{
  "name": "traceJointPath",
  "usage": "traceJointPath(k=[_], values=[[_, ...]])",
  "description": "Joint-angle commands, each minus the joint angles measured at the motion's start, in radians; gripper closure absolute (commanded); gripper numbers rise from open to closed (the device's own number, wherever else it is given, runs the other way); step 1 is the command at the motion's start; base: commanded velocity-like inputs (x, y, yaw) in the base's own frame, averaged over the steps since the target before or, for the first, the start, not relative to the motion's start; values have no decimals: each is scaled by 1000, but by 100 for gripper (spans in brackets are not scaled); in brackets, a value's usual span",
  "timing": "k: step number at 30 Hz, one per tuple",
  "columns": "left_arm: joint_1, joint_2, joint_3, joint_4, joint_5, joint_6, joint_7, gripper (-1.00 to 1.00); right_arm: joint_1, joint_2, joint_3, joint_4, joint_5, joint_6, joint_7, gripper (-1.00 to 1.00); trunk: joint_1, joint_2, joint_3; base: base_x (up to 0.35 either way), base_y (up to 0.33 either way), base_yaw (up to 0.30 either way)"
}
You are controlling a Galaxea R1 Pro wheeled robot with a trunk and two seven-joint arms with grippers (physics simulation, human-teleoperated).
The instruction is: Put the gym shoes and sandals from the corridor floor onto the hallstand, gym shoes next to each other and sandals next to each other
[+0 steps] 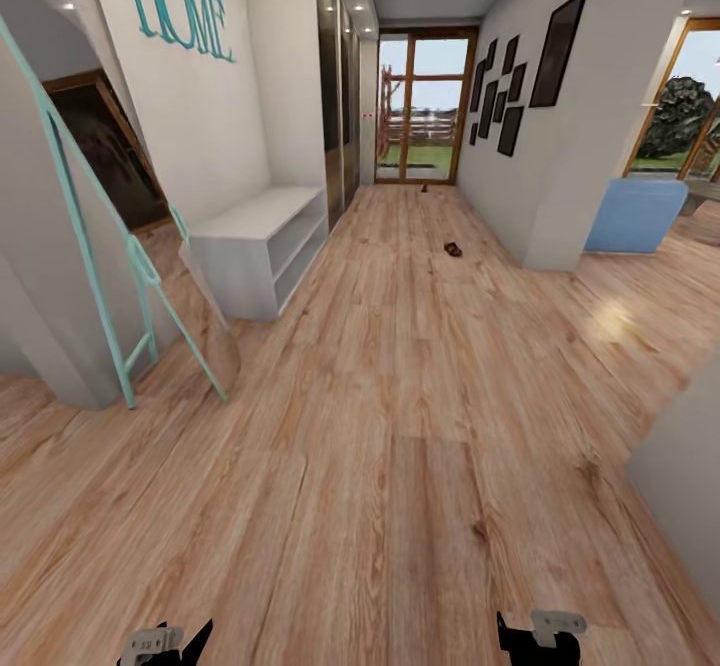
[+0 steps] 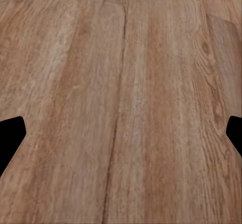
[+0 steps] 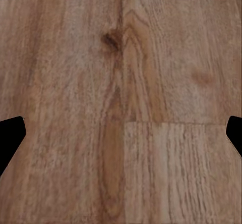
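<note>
Sandals lie far up the corridor from our grippers: one on the floor past the rack and off toward the right wall, and a second dark speck, too small to name surely, beyond the rack near the glass door. The rack stands against the left wall, well ahead of us. We hold the left gripper and right gripper low over bare planks, both with fingers spread wide and nothing between them.
</note>
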Motion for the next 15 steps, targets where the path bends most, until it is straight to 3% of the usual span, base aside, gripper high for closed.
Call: traceJointPath(k=[1,15], values=[[-1,0,6,1,-1,-1,-8,-100,-1,0,-5,1,11,-3,-5,-100,0,0,-1,339,-46,0],[-1,0,6,1,-1,-1,-8,-100,-1,2,-6,1,9,-3,-5,-100,0,0,-1,339,-105,0]])
